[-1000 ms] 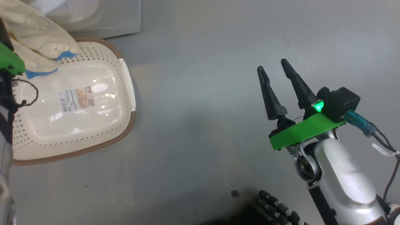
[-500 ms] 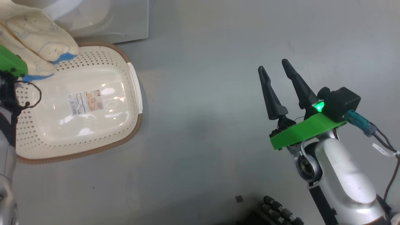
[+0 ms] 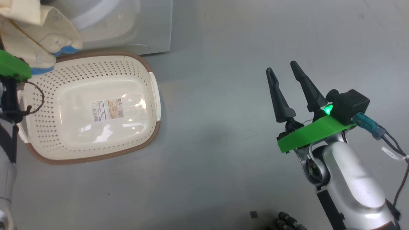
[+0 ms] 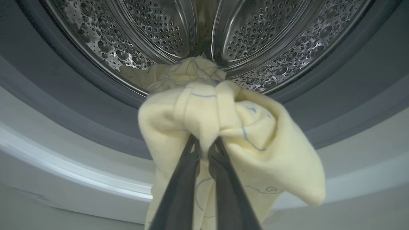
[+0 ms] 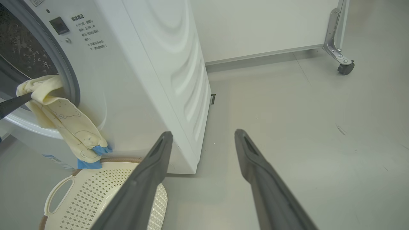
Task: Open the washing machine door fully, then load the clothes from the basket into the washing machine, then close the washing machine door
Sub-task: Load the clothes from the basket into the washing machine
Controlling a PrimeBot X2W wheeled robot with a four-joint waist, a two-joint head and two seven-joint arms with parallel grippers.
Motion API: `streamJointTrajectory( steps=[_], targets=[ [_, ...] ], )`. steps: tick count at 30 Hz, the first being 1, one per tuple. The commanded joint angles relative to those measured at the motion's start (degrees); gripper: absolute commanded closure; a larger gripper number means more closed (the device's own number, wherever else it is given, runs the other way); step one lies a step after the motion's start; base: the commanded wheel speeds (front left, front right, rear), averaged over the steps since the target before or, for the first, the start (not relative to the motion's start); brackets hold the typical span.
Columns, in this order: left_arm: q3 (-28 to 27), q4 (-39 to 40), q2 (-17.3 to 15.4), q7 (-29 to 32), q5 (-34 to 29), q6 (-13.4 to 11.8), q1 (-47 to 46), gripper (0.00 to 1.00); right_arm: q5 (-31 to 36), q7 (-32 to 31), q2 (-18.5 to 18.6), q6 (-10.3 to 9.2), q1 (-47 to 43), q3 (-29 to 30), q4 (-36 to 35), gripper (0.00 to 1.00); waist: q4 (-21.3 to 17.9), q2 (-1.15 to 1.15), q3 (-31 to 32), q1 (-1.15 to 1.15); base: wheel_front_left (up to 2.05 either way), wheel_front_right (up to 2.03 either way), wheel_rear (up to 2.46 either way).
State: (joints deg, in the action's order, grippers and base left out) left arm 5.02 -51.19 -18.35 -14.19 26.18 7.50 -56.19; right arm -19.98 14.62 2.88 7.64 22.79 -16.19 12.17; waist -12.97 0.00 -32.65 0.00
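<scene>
My left gripper [image 4: 205,147] is shut on a pale yellow garment [image 4: 243,134] with blue line prints, held right at the washing machine's steel drum [image 4: 255,32]. Part of the garment [image 4: 188,72] lies inside at the drum's lip. In the head view the held garment [image 3: 41,35] hangs at the top left, just beyond the cream basket [image 3: 73,73], which holds nothing but its label sticker. The right wrist view shows the garment [image 5: 67,124] draped over the opening's rim of the white washing machine [image 5: 143,80], above the basket [image 5: 96,191]. My right gripper [image 3: 281,66] is open over bare floor, far right. The washing machine door is out of view.
Grey floor stretches between the basket and my right arm. A white panel on a metal leg with a caster [image 5: 346,68] stands beyond the machine's side. My own base [image 3: 287,222] shows at the bottom edge.
The head camera has swung, shifting the basket rightward in the picture. The held garment has gone from over the basket's corner to beyond its rim, against the machine. The right arm has not moved.
</scene>
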Motion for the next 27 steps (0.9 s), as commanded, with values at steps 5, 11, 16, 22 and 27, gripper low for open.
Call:
streamJointTrajectory(
  steps=[5, 11, 16, 22, 27],
  targets=[
    [-0.87, 5.49, -5.37, -0.58, -1.34, -0.02, -1.87, 1.00, -0.25, 0.38, -0.01, -0.15, -0.46, -1.14, -1.55, 0.00, 0.22, 0.00, -0.97, 0.00, 0.00, 0.00, 0.00],
    [1.02, 8.86, -9.43, 4.58, -1.28, -0.02, -7.32, 1.00, -1.32, 0.38, -0.01, -0.15, 0.15, -1.27, -2.15, 0.00, -0.59, 0.00, -3.98, 0.00, 0.00, 0.00, 0.00],
    [2.40, 10.62, -13.50, 10.72, -0.37, -0.02, -14.38, 1.00, -2.45, 0.38, -0.01, -0.15, 0.91, -1.48, -2.80, 0.00, -1.66, 0.00, -7.31, 0.00, 0.00, 0.00, 0.00],
    [5.07, 10.01, -17.09, 16.64, -0.19, -0.01, -24.57, 1.00, -4.18, 0.38, -0.01, -0.15, 2.16, -2.28, -3.58, 0.00, -3.18, 0.00, -11.41, 0.00, 0.00, 0.00, 0.00],
    [6.54, 7.53, -18.44, 20.37, -0.46, -0.01, -34.11, 1.00, -5.83, 0.38, -0.01, -0.15, 3.15, -3.48, -3.97, 0.00, -4.81, 0.00, -14.05, 0.00, 0.00, 0.00, 0.00]
  ],
)
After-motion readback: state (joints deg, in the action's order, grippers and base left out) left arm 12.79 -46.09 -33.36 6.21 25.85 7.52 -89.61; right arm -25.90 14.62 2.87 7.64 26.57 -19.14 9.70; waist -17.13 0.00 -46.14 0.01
